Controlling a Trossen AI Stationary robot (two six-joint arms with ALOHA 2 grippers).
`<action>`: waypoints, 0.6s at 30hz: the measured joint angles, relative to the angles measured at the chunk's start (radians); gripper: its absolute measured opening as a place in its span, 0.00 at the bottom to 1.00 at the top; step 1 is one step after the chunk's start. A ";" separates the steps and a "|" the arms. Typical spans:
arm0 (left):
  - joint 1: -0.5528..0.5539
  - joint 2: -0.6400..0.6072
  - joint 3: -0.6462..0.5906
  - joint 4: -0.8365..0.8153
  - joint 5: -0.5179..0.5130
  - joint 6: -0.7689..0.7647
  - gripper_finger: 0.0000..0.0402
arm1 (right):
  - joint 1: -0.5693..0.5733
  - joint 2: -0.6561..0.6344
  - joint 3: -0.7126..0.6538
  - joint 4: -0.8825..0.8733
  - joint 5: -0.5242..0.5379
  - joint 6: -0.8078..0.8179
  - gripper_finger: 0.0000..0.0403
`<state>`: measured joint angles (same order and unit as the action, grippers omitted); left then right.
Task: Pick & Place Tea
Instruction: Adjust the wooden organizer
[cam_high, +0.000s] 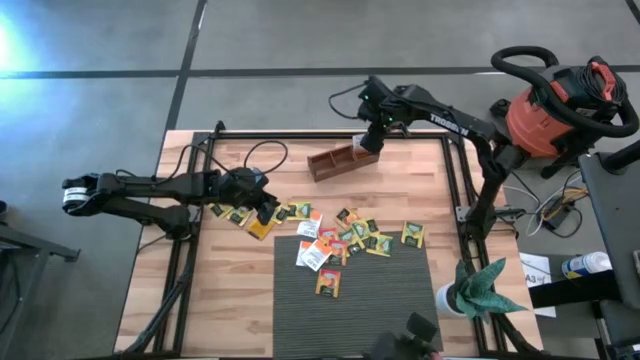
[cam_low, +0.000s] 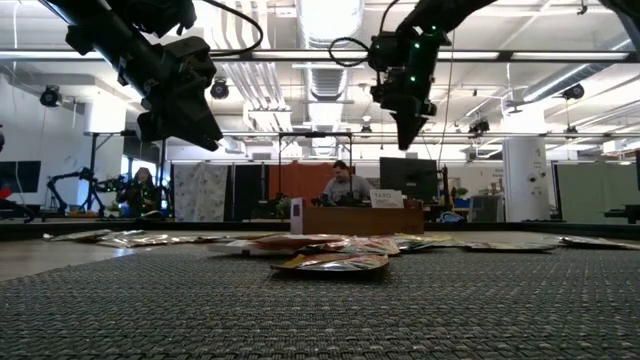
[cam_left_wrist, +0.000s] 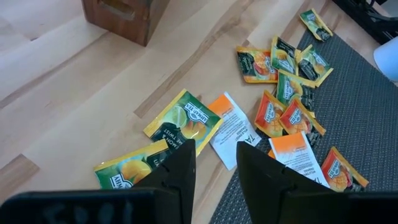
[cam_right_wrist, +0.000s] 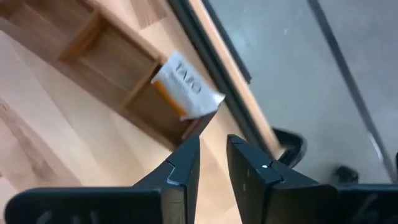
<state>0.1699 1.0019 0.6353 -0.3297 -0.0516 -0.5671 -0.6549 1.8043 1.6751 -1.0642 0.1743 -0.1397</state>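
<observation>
Several tea sachets, yellow-green, orange and white, lie flat and scattered across the wood table and the far edge of the dark mat. My left gripper hovers open above the leftmost ones, over a yellow-green sachet, touching nothing. The brown wooden tray stands at the far side. A white sachet leans in its end compartment, sticking up past the wall. My right gripper hangs above that end of the tray, pointing steeply down, with a narrow empty gap between its fingers.
A dark ribbed mat covers the near middle of the table, with several sachets on its far part and one alone nearer its middle. A green plant in a white cup stands at the near right. A red vacuum sits beyond the right edge. Black frame rails border the table.
</observation>
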 joint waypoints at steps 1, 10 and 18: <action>0.000 0.000 0.000 0.000 0.000 -0.003 0.27 | 0.000 -0.015 -0.032 0.014 -0.003 0.017 0.20; 0.000 0.003 0.000 0.010 0.001 -0.023 0.27 | -0.016 -0.219 -0.336 0.205 0.000 0.266 0.17; 0.054 0.084 0.000 0.141 0.036 -0.077 0.27 | -0.077 -0.389 -0.552 0.331 0.003 0.712 0.17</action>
<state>0.2238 1.0864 0.6353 -0.1884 -0.0160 -0.6441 -0.7317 1.4157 1.1230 -0.7336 0.1774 0.5723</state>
